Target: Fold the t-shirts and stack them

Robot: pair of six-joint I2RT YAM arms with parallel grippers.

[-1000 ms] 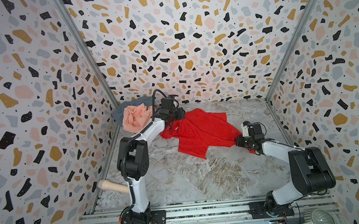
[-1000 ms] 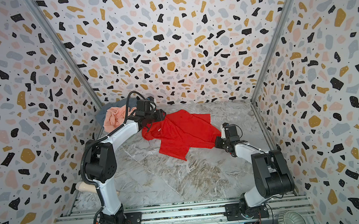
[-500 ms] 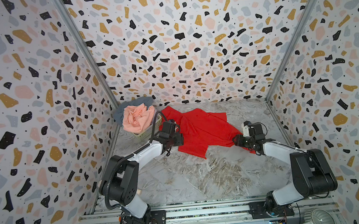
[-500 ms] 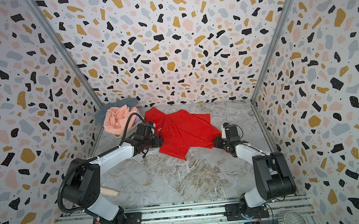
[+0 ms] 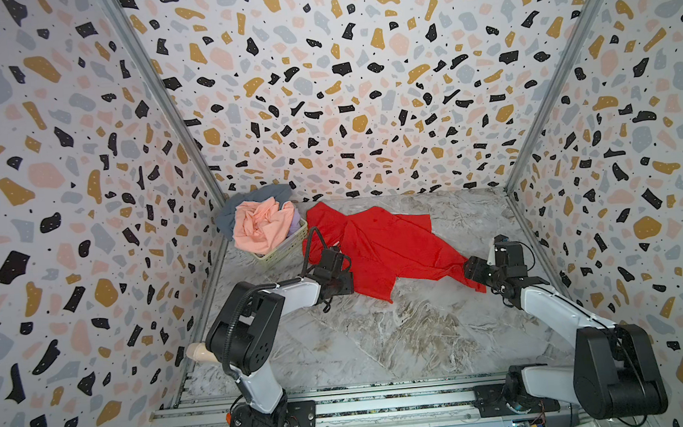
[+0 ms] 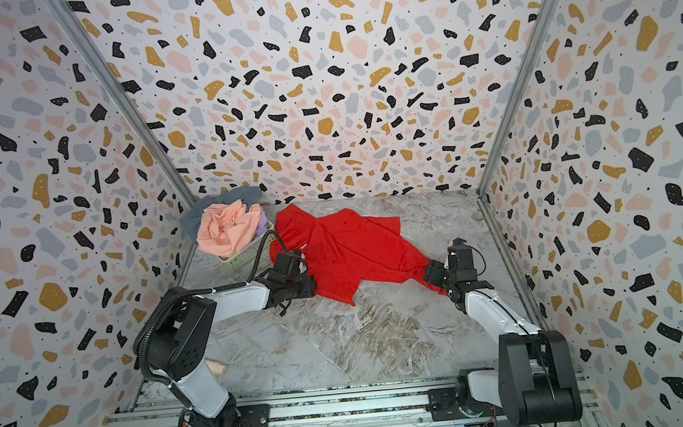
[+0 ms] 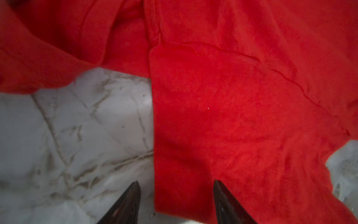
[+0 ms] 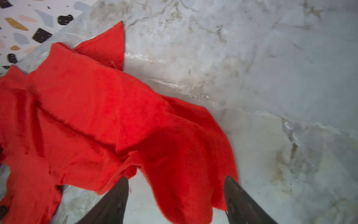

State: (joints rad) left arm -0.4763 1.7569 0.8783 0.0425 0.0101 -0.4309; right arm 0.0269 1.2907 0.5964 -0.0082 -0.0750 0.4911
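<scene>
One bright red cloth t-shirt (image 5: 380,253) lay spread but rumpled on the grey marble-patterned tabletop (image 5: 383,336), toward the back, between the two arms. Creases and one folded-over flap crossed it. Its end nearer the right arm narrowed to a bunched tail.

The right hand (image 5: 470,270) sat low at that tail. In the wrist view its fingers (image 8: 114,201) stood wide apart, with a loose fold of red cloth lying between them, unpinched: released.

The left hand (image 5: 347,283) sat low at the shirt's opposite edge. In its wrist view its fingers (image 7: 127,203) were parted, one over bare marble and one over red cloth, with a straight hem running between. Nothing was clamped: released too.

A pale yellow-green plastic lattice basket (image 5: 288,246) stood in the back left corner, just beside the red shirt's far corner; contact could not be judged. It was heaped with a crumpled peach-pink t-shirt (image 5: 261,225) on top, a slate grey-blue t-shirt (image 5: 239,208) draped over the far rim, and a sliver of pale lilac t-shirt (image 5: 295,222) on the side facing the red one.

Speckled terrazzo-print walls (image 5: 364,96) enclosed three sides.
</scene>
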